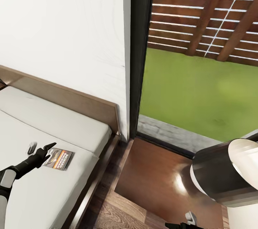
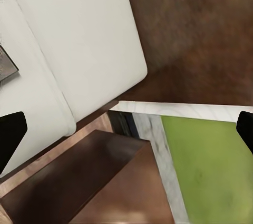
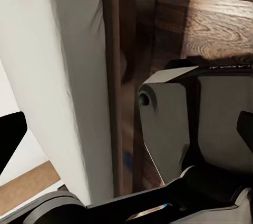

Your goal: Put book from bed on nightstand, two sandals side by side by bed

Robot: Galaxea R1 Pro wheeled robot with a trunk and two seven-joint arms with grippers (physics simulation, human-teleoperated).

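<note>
our left gripper (image 1: 40, 149) hangs over the bed (image 1: 43, 193) with its fingers spread and nothing between them; in the left wrist view both fingertips sit wide apart at the frame edges. we judge it is held like this to come down on the book (image 1: 59, 158), which lies flat on the mattress just beside the fingertips, on the side toward the bed's outer edge. the book's long axis runs roughly across the gripper's reach, lettered cover up, one short end pointing toward the bed edge and the nightstand (image 1: 157, 178) beyond it. that nightstand's dark glossy top sits farther out from the gripper, past the bed frame, below the window (image 1: 200, 60). our right gripper (image 1: 186, 223) is held up well clear of the floor; we cannot tell from the head view whether it is released, though its wrist view shows the tips apart.
</note>
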